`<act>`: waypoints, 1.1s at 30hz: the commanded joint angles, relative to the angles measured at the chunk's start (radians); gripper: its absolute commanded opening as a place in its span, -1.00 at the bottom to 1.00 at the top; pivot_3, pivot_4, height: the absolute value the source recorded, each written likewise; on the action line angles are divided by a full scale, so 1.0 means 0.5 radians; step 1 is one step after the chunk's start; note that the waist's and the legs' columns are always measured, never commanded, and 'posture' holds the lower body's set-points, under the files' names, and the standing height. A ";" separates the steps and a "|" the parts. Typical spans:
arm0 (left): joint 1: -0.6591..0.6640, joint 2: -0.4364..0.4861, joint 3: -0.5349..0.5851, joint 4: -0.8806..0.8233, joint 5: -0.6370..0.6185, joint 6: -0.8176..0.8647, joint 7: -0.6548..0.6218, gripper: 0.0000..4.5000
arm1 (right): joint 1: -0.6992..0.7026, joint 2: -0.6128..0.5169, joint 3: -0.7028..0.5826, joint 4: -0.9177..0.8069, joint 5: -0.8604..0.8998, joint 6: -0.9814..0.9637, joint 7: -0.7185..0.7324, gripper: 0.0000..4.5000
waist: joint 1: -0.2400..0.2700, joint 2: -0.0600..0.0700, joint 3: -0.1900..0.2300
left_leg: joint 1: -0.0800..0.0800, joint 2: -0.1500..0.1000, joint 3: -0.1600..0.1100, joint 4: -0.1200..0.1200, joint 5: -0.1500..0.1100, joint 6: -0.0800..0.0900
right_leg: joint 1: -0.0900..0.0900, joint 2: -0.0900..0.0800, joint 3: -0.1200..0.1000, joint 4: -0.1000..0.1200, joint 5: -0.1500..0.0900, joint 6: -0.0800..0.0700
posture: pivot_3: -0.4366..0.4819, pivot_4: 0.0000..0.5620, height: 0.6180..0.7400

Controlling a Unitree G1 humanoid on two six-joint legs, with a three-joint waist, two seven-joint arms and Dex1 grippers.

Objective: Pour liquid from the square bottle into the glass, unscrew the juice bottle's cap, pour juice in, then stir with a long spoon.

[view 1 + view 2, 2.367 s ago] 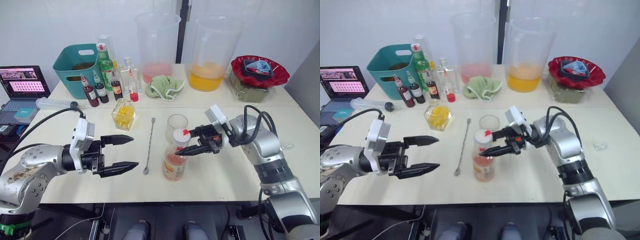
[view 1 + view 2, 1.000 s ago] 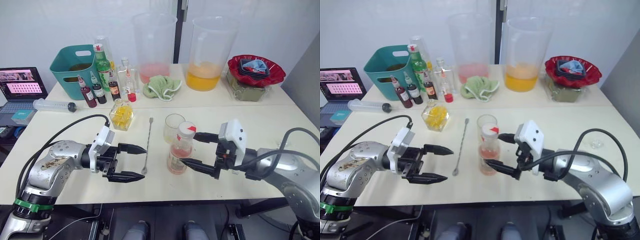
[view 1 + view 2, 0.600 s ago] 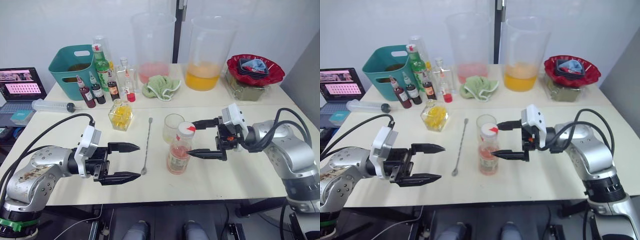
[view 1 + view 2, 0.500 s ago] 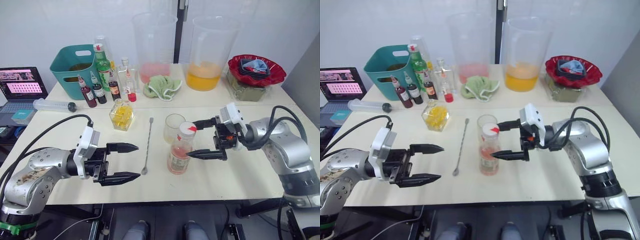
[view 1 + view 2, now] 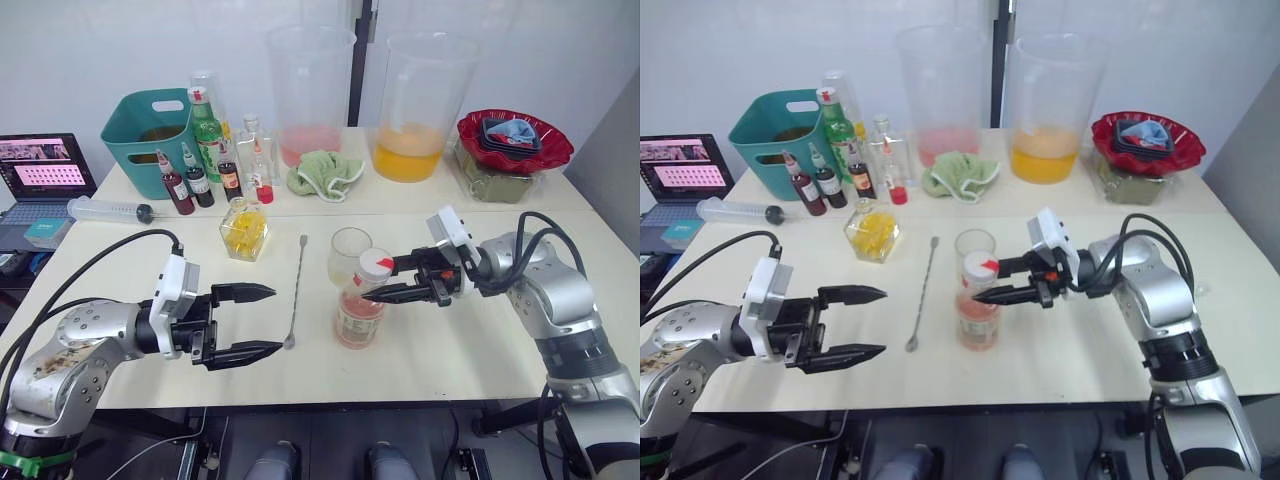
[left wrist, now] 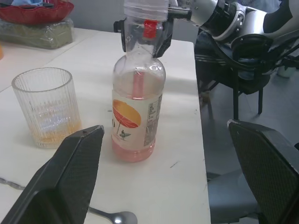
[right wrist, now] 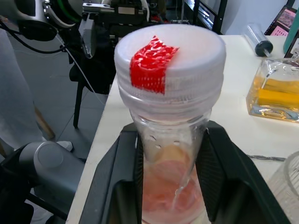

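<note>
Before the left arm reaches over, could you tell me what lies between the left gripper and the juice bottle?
The long spoon lies on the table between the left gripper and the juice bottle, as the left eye view shows.

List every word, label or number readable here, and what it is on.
None reads as text.
juice bottle label: orange picture, print too small to read.
juice bottle's cap: plain red mark, no letters.
green bottle label: too small.
laptop screen: blurred.
</note>
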 commanded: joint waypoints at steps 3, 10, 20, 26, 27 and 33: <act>-0.128 -0.045 -0.098 0.108 0.045 -0.087 -0.083 1.00 | 0.127 -0.049 -0.229 -0.340 0.124 0.160 -0.272 -0.55 | 0.003 0.000 0.000 | 0.000 0.000 0.000 0.000 0.000 0.000 | -0.001 0.000 0.000 0.001 0.000 0.000 | -0.05 -0.47 1.00; -0.310 -0.105 -0.245 0.320 0.109 -0.151 -0.225 1.00 | 0.420 -0.009 -0.420 -0.951 0.259 0.532 -0.916 -0.55 | 0.001 0.000 0.000 | -0.001 0.000 -0.001 -0.001 0.000 0.000 | -0.002 0.000 0.000 0.003 0.000 0.000 | -0.05 -0.47 1.00; -0.600 -0.200 -0.403 0.642 0.205 -0.211 -0.436 1.00 | 0.746 0.276 -0.439 -1.462 0.370 0.903 -1.792 -0.55 | -0.004 -0.001 0.000 | -0.001 -0.001 0.000 0.001 0.001 0.000 | -0.002 0.000 0.000 0.004 0.000 0.000 | -0.05 -0.47 1.00; -0.605 -0.207 -0.402 0.647 0.224 -0.211 -0.456 1.00 | 0.784 0.276 -0.383 -1.487 0.425 0.972 -1.892 -0.55 | -0.007 -0.001 0.000 | 0.000 -0.001 0.000 0.001 0.001 0.000 | -0.001 0.000 0.000 0.004 0.000 0.000 | -0.05 -0.47 1.00; -0.602 -0.204 -0.400 0.645 0.228 -0.208 -0.459 1.00 | 0.781 0.273 -0.375 -1.480 0.450 0.982 -1.889 -0.55 | -0.007 -0.001 0.000 | 0.000 -0.001 0.000 0.001 0.001 0.000 | -0.001 0.000 0.000 0.004 0.000 0.000 | -0.05 -0.47 1.00; -0.585 -0.206 -0.369 0.628 0.249 -0.211 -0.426 1.00 | 0.713 0.174 -0.452 -1.394 0.592 1.002 -1.790 0.37 | -0.009 -0.001 0.000 | 0.000 -0.001 0.000 0.001 0.001 0.000 | 0.000 0.001 0.000 0.004 0.000 0.000 | -0.05 -0.47 1.00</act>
